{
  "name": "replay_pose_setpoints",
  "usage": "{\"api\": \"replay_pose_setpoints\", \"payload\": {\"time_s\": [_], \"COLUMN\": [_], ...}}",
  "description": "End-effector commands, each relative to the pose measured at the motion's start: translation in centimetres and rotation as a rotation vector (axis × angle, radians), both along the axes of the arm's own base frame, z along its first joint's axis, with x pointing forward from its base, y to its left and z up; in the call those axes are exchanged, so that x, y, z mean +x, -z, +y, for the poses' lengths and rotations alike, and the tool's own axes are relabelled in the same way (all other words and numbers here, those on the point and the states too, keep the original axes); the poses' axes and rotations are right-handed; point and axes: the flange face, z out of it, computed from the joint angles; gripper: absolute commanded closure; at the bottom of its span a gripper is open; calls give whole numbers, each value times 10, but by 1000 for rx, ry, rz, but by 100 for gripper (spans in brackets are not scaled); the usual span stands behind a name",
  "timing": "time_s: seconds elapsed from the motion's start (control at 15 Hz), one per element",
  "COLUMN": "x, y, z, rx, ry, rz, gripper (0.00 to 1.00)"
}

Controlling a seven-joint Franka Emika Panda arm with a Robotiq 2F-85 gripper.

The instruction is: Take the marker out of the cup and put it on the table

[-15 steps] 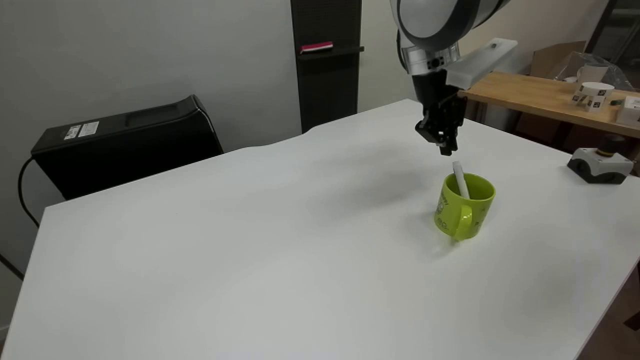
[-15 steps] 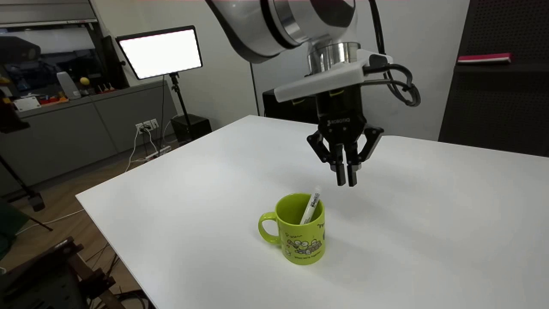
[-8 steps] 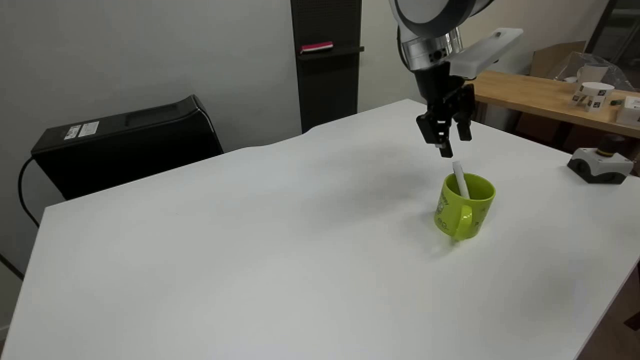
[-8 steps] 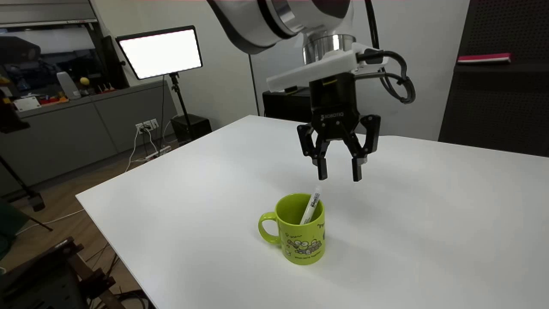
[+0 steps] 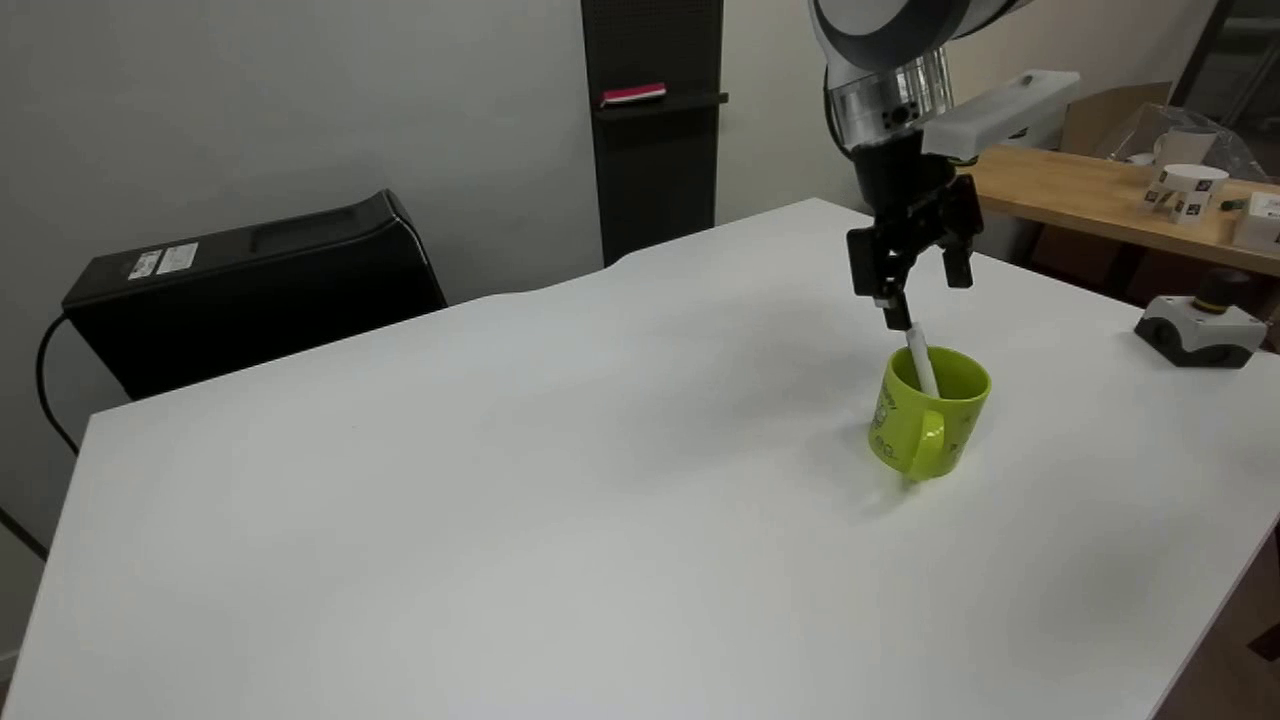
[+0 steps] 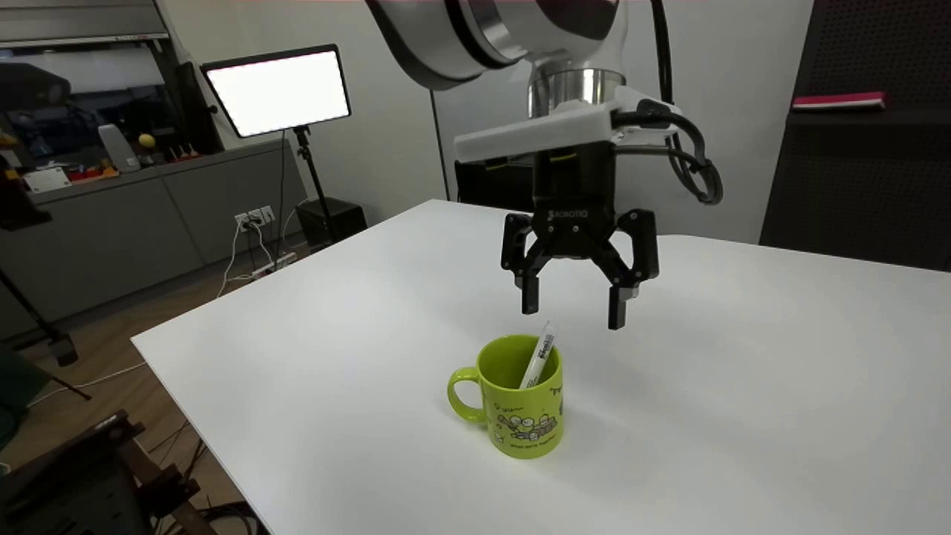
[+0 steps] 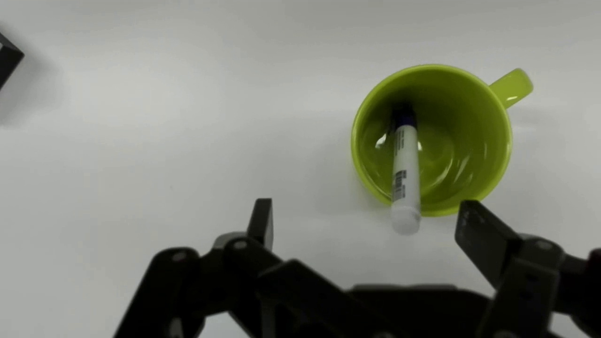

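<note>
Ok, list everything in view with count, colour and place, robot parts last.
table: one, white, in all views
cup: one, lime green, on the table
marker: one, white with dark blue end, leaning in the cup
button box: one, white and black, on the table
casing: one, black, beyond the table
shelf unit: one, black, background
slim item: one, red and white, on the shelf unit
lit panel: one, white, background
wooden bench: one, brown, background
low cabinet: one, grey, background
other clutter: several, mixed colours, background, mostly too small to name
end effector: one, black, jaws apart, above the table near the marker
arm: one, white and grey, above the table
</note>
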Motion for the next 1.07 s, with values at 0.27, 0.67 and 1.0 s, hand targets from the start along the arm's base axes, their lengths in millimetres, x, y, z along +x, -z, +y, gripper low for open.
{"api": "replay_pose_setpoints", "payload": {"time_s": [0.27, 0.67, 1.0], "x": [-12, -14, -13], "y": [0, 11, 25], "z": [-10, -10, -9], "rx": [67, 48, 18], "ry": [83, 87, 89], "rz": [-50, -43, -8], "gripper": [0, 55, 89]}}
